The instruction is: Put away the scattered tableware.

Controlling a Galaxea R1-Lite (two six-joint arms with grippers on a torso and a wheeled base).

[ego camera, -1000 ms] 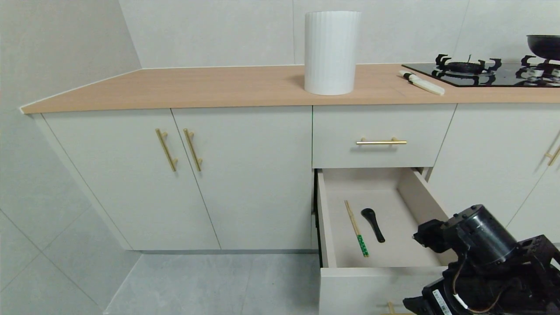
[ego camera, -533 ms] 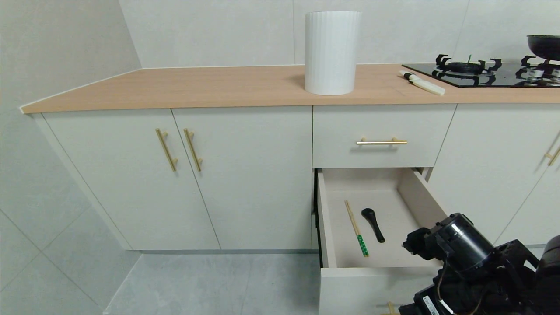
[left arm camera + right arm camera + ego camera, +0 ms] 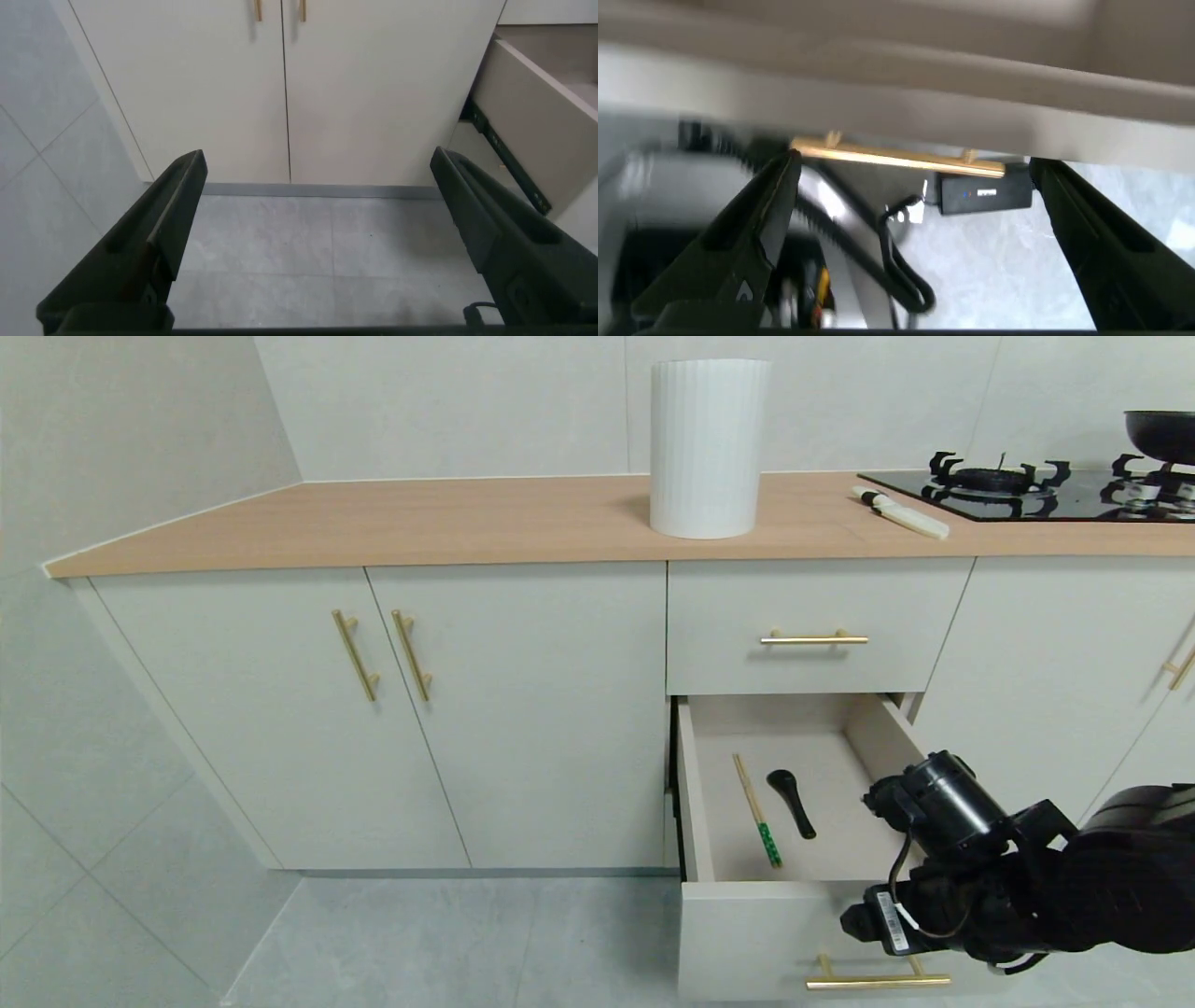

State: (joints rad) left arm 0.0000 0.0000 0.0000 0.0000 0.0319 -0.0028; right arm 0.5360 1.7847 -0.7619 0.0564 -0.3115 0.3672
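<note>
Starting with the head view: a wooden worktop [image 3: 420, 523] runs along the tiled wall. A white ribbed canister [image 3: 708, 448] stands upright on it. A knife [image 3: 901, 513] lies to the canister's right, just beside the stove [image 3: 1027, 490], and a pan [image 3: 1162, 434] sits on the far burner. Under the worktop are two cupboard doors [image 3: 373, 719], then a shut top drawer [image 3: 812, 607]. The lower drawer [image 3: 747, 938] beneath it stands pulled out. On its floor lie the chopsticks [image 3: 756, 810] and a black spoon [image 3: 792, 803], side by side, near each other but apart, both running front to back. My right arm [image 3: 1027, 887] sits low at the drawer's front right corner, just above its gold handle [image 3: 878, 980].

Left wrist view: my left jaws are spread wide with nothing between them. They hang over the grey floor [image 3: 308, 243] and face the cupboard doors, with the open drawer's side off at one edge.

Right wrist view: my right jaws are spread wide too, aimed at the lower drawer's front. The gold handle runs across the gap beyond the tips. I cannot tell whether either tip touches it.
</note>
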